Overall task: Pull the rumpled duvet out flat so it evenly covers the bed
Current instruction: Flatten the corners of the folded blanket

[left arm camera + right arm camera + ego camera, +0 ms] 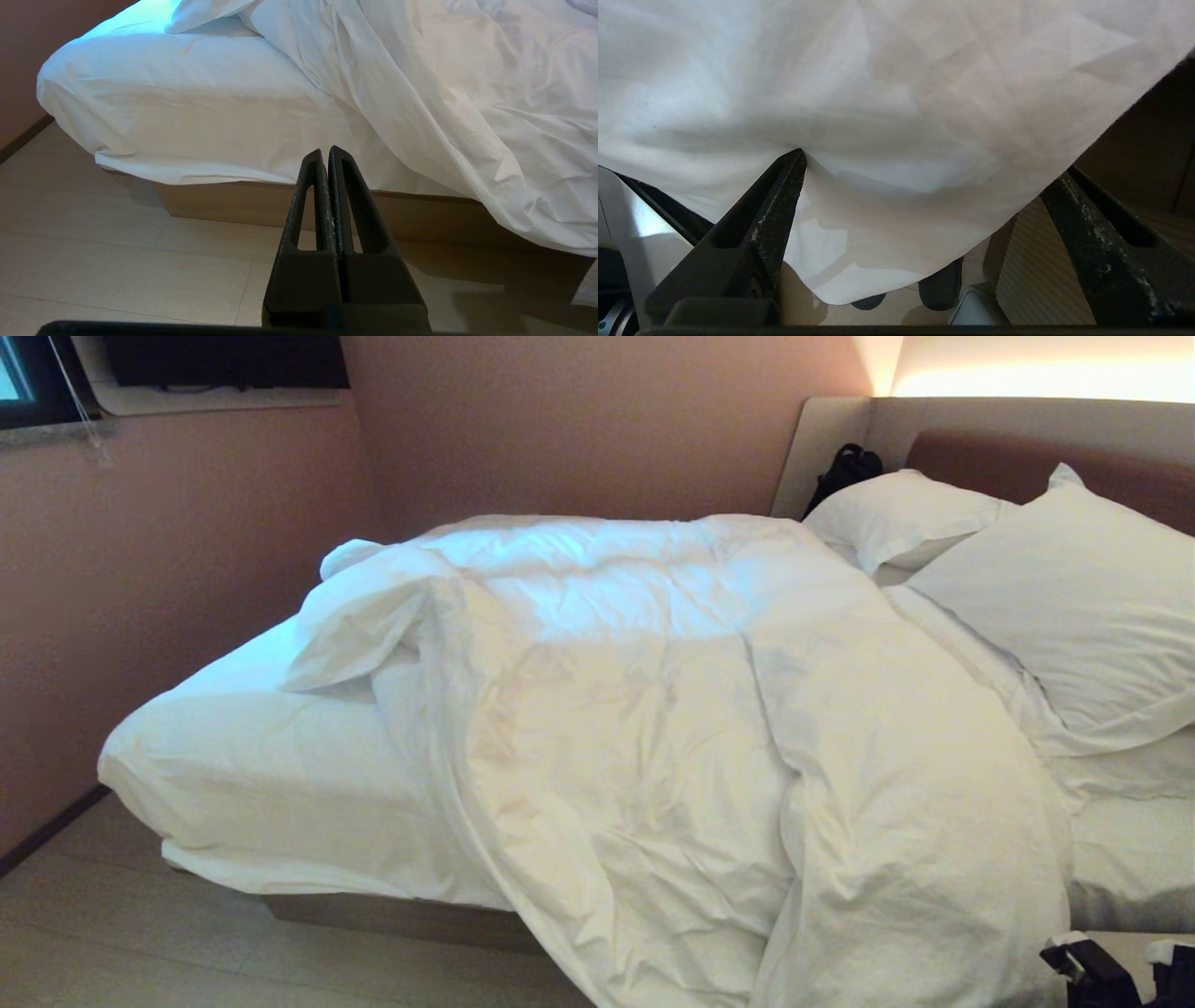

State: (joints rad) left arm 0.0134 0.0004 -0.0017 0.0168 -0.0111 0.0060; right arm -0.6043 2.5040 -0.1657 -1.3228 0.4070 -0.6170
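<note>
On your left, the left tool (325, 156) hangs clenched and empty over the pale plank floor (117, 261), short of the bed (392, 913) with its tan wooden base and one smooth fitted sheet (261, 775) bared at the foot corner. Mid-bed, the one puffy, creased duvet (653, 728) lies bunched and spills over the near edge. On your right, two plump pillows (1074, 607) lean on the padded headboard (980, 457), and the right tool (924, 186) stands released, its fingers (777, 205) spread around the duvet's hanging hem.
</note>
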